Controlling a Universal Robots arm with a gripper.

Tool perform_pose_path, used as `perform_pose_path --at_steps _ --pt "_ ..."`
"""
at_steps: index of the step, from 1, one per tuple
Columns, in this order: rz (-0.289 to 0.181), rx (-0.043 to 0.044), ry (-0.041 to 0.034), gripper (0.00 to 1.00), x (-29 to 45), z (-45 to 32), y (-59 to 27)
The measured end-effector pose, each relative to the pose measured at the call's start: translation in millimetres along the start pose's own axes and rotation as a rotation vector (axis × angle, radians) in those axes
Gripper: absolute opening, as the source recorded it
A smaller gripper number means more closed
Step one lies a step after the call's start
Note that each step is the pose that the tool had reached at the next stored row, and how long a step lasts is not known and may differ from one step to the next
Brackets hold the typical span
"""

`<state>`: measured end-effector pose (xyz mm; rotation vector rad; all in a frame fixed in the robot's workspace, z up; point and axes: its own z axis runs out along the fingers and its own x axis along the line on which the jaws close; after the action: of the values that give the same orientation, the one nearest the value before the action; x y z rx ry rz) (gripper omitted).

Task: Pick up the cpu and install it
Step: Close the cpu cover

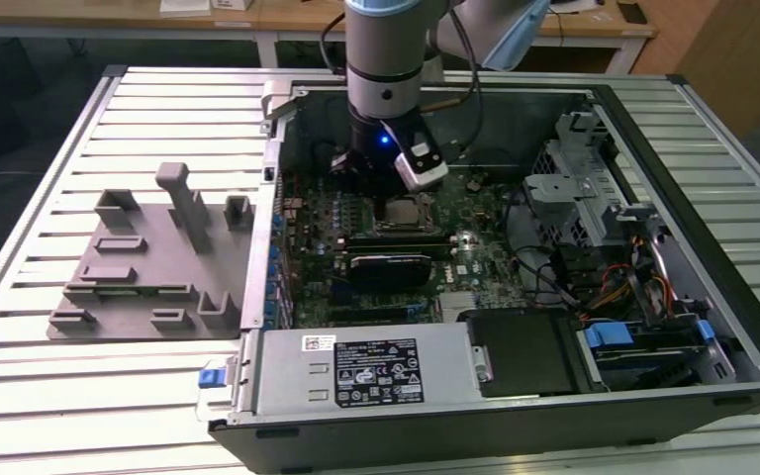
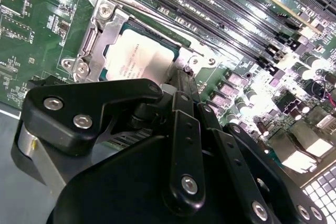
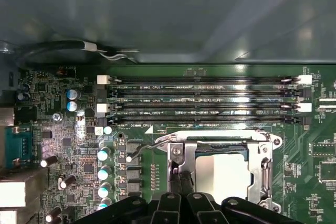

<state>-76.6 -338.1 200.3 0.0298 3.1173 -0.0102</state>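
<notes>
The cpu [image 3: 226, 174] lies flat in its socket on the green motherboard, silver top up, with the metal socket frame [image 3: 261, 167] around it. It also shows in the second wrist view as the cpu [image 2: 137, 59] and in the exterior view as the cpu [image 1: 410, 210]. My gripper [image 3: 177, 171] hangs low over the socket's edge, beside the cpu and not on it. Its two black fingers [image 2: 181, 95] are pressed together with nothing between them. The thin wire lever [image 3: 143, 148] of the socket lies just beside the fingertips. In the exterior view the gripper [image 1: 380, 186] reaches down into the open computer case.
Several long memory slots [image 3: 202, 100] run beside the socket. Capacitors [image 3: 104, 156] stand on the other side of the fingers. In the case are a power supply [image 1: 360, 366], a drive bay [image 1: 637, 341] and cables [image 1: 624, 287]. A grey fixture [image 1: 155, 257] sits on the slatted table.
</notes>
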Motion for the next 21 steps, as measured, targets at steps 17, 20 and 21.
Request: perform_pose_path --at_steps 17,20,21 --pt "0.000 -0.0001 0.0000 0.11 -7.5 0.4 0.2" --pt "0.000 -0.0001 0.0000 0.11 -8.0 0.4 0.2" --pt "0.000 -0.0001 -0.0001 0.11 -8.0 0.4 0.2"
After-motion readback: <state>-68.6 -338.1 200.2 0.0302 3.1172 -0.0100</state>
